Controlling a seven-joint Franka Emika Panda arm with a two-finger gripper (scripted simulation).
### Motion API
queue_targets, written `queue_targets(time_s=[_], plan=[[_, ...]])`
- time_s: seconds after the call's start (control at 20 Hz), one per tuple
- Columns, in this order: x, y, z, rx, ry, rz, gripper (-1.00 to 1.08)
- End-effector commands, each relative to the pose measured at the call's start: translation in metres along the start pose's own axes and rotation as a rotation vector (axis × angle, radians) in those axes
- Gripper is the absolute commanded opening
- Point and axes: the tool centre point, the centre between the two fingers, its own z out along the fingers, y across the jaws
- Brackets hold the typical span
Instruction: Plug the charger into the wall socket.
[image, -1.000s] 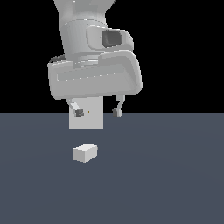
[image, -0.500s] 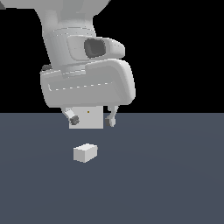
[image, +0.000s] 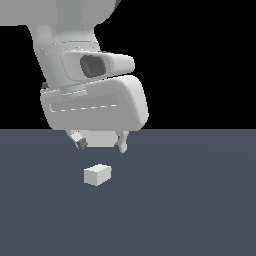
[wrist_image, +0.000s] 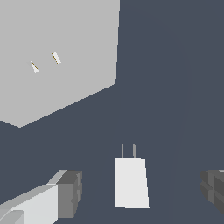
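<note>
The charger (image: 97, 174) is a small off-white block lying on the dark floor. In the wrist view the charger (wrist_image: 130, 183) shows two thin prongs pointing toward the wall socket (wrist_image: 57, 57), a large light-grey panel with two small yellow slots. My gripper (image: 100, 145) is open and empty, hovering just above the charger. In the wrist view the gripper (wrist_image: 141, 190) has the charger between its fingers (wrist_image: 68, 192), apart from both. In the exterior view only a strip of the socket (image: 100, 139) shows behind the hand.
The dark grey floor (image: 190, 210) spreads all around the charger. The large white hand and arm body (image: 95, 107) fill the upper part of the exterior view and hide most of the socket.
The hand has come down and shifted slightly toward the exterior view's left, bringing the fingers closer above the charger. The charger has not moved. The jaws stay open.
</note>
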Motion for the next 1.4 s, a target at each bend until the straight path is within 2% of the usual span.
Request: queue_targets(time_s=[0.0, 0.55, 1.35], plan=[[-0.001, -0.001, 0.002, -0.003, 0.01, 0.011, 1.0], [-0.005, -0.002, 0.008, -0.006, 0.014, 0.02, 1.0], [-0.025, -0.001, 0.05, -0.006, 0.013, 0.023, 1.0]])
